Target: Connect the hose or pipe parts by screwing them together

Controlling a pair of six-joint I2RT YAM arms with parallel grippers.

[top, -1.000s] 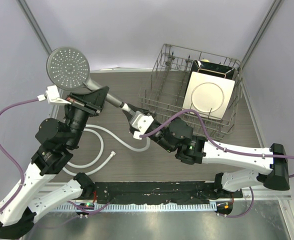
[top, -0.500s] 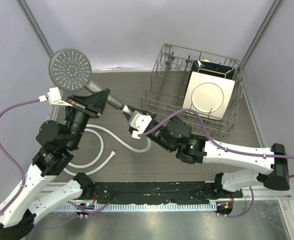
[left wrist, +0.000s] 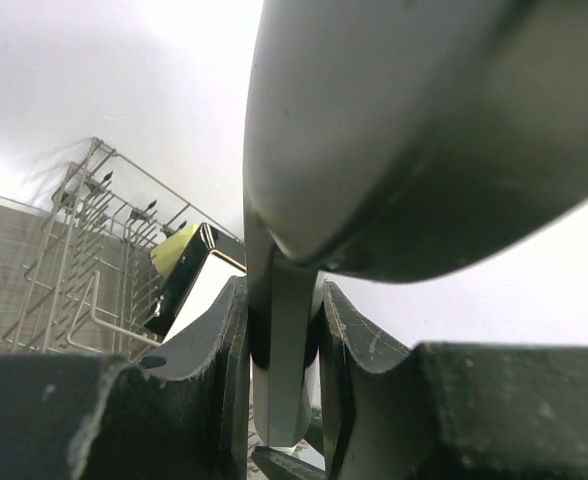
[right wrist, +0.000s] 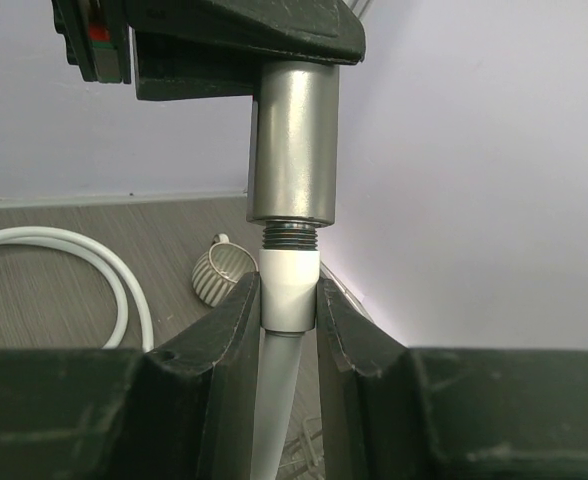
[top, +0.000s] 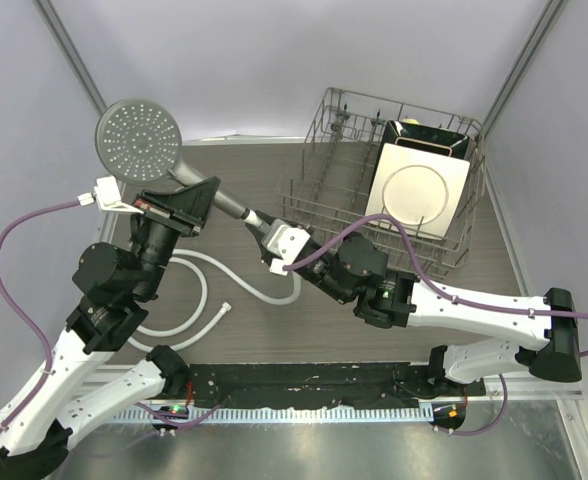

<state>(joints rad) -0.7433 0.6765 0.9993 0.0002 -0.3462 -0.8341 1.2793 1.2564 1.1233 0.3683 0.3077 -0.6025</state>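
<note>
Pale lilac walls closed in a grey wood-grain tabletop (top: 309,330). At the upper right of the top view stood a wire dish rack (top: 362,98). A square white plate (top: 419,190) leaned inside it. Behind the plate, in the rack's far corner, sat a black container (top: 432,137) with something yellow-green (top: 411,124) at its mouth; what that was could not be told.

The grey shower head (top: 139,140) was held off the tabletop at the upper left of the same view, its perforated face turned up toward the camera. Its straight handle slanted down to the right. The left jaws were clenched on that handle partway along, and the left wrist view showed both fingers pressed flat against its sides.

The right jaws, at the centre of the top view, were clamped on the white end fitting (right wrist: 289,290) of the hose (top: 206,297). In the right wrist view this fitting stood in line with the handle's metal end (right wrist: 294,140) and met it, with a few dark threads (right wrist: 292,237) showing between the two.

From there the hose ran down into loose loops on the tabletop at lower left, its free end nut (top: 226,307) lying beside them. A small ribbed cup (right wrist: 217,277) sat on the tabletop behind the fitting.
</note>
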